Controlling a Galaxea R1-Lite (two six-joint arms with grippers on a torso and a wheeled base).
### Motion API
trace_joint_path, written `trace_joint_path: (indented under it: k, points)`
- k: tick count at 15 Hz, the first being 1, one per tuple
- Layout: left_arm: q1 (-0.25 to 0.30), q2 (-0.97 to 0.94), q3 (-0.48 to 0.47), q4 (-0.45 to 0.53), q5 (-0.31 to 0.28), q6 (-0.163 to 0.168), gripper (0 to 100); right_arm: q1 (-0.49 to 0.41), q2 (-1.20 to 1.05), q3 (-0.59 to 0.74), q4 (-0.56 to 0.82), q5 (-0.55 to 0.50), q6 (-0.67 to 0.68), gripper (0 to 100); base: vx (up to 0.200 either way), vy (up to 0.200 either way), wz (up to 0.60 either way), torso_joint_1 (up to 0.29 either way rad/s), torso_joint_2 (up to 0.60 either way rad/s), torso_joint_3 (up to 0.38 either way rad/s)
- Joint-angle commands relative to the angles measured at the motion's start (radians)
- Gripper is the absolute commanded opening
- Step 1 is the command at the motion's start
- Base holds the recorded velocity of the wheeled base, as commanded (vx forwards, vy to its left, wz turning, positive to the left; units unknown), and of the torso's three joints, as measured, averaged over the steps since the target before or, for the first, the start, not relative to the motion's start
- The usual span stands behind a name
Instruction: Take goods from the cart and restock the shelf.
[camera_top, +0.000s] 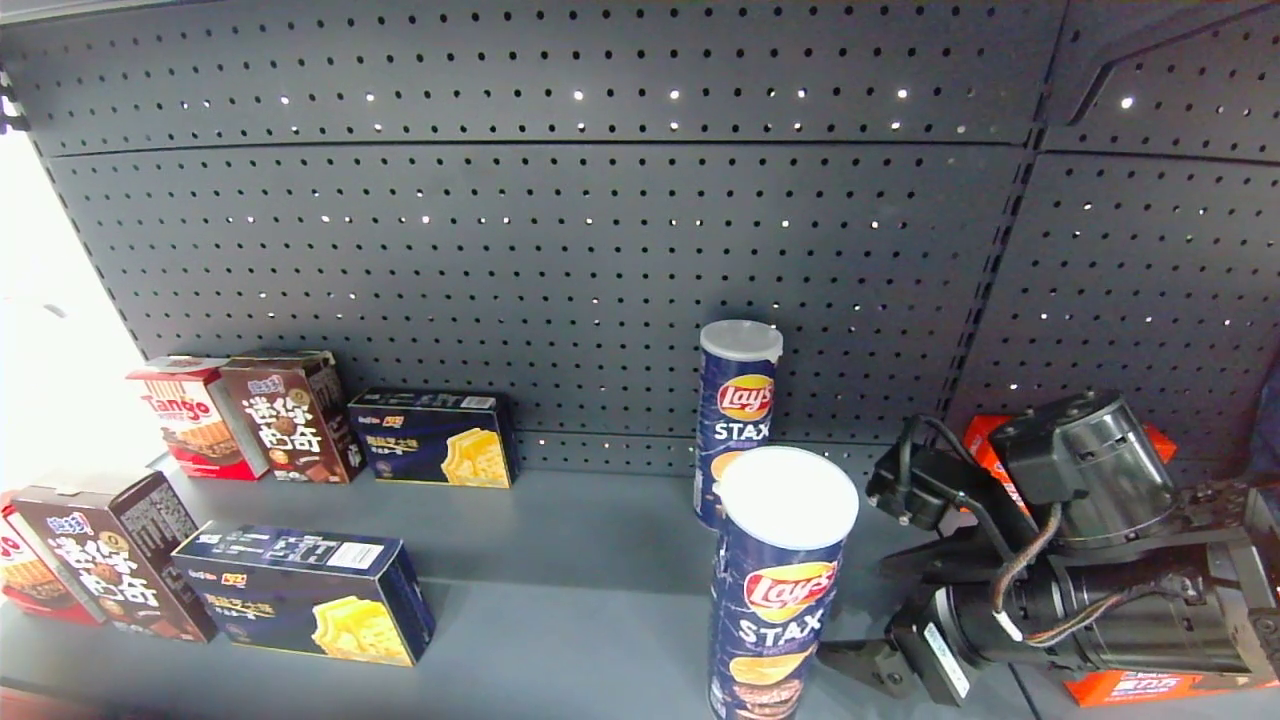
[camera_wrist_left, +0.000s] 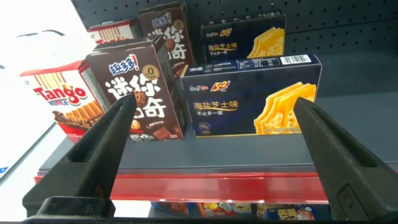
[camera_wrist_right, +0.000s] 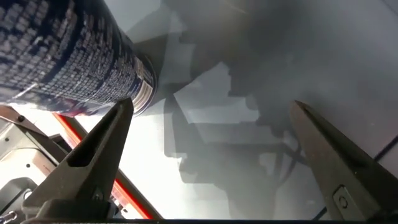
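Note:
Two tall navy chip cans stand on the grey shelf (camera_top: 560, 540): one at the back (camera_top: 738, 400) and one at the front edge (camera_top: 780, 590). My right gripper (camera_top: 872, 615) stands open just right of the front can, one finger against it, with nothing between its fingers. In the right wrist view that can (camera_wrist_right: 68, 56) lies off to one side of the open gripper (camera_wrist_right: 211, 109), over bare shelf. My left gripper (camera_wrist_left: 214, 102) is open in front of the shelf's left end, facing a brown cookie box (camera_wrist_left: 134, 87) and a navy cracker box (camera_wrist_left: 252, 93).
Boxes fill the shelf's left part in two rows: red wafer box (camera_top: 195, 420), brown box (camera_top: 295, 415), navy box (camera_top: 435, 438), and navy box (camera_top: 310, 595) in front. Orange boxes (camera_top: 1120, 685) lie under the right arm. A red strip (camera_wrist_left: 186, 183) edges the shelf front.

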Motion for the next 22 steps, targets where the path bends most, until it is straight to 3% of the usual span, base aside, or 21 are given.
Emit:
trace_joint_path:
  k: [1,22]
  points:
    - [0.0,-0.003,0.002,0.0,0.001,-0.001,100,0.008,0.008,-0.001,0.0,0.0,0.0,100,0.0,0.0,0.0,0.0,0.0,0.0]
    - [0.0,-0.007,0.002,0.0,0.001,-0.008,100,0.026,0.019,-0.015,0.0,-0.003,0.007,100,0.0,0.0,0.0,0.0,0.0,0.0]
